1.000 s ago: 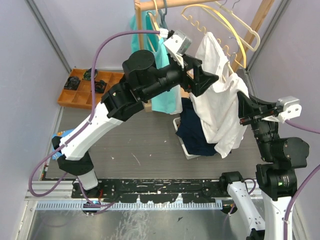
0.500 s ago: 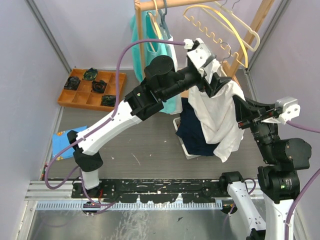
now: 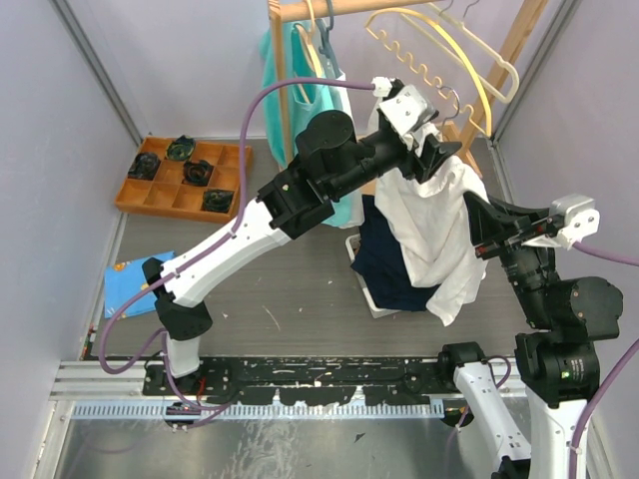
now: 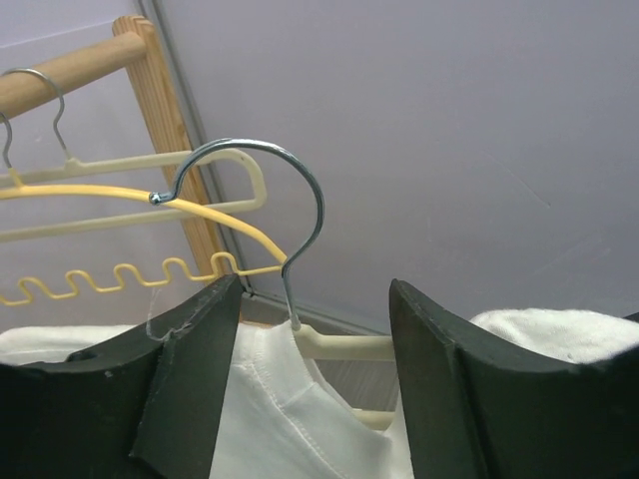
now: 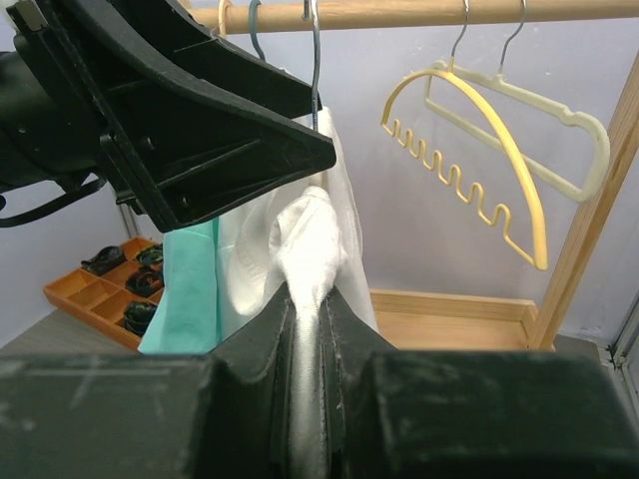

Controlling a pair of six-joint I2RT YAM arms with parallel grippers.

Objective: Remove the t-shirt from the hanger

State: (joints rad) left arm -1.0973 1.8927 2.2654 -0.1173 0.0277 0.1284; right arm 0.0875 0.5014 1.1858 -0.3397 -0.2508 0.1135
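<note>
The white t-shirt [image 3: 427, 235] hangs bunched from a cream hanger [image 4: 347, 346] with a metal hook [image 4: 318, 200]. My left gripper [image 3: 440, 156] is up at the shirt's collar [image 4: 262, 399]. It is open, one finger on each side of the hanger's neck [image 4: 315, 299], touching neither. My right gripper [image 3: 480, 226] is shut on a fold of the t-shirt [image 5: 311, 249] on the shirt's right side, with cloth pinched between the pads [image 5: 312, 329]. Most of the hanger is hidden under the shirt.
A wooden rail [image 3: 339, 8] carries a teal garment [image 3: 321, 110] and empty yellow [image 3: 439, 45] and cream [image 3: 499, 70] hangers. Below the shirt, a navy garment [image 3: 391, 261] lies over a white bin. An orange tray [image 3: 180, 178] and a blue cloth [image 3: 128, 287] sit at left.
My left arm shifted a little right to the hanger's neck, and its jaws narrowed a little. The right gripper kept its hold; the shirt shifted slightly.
</note>
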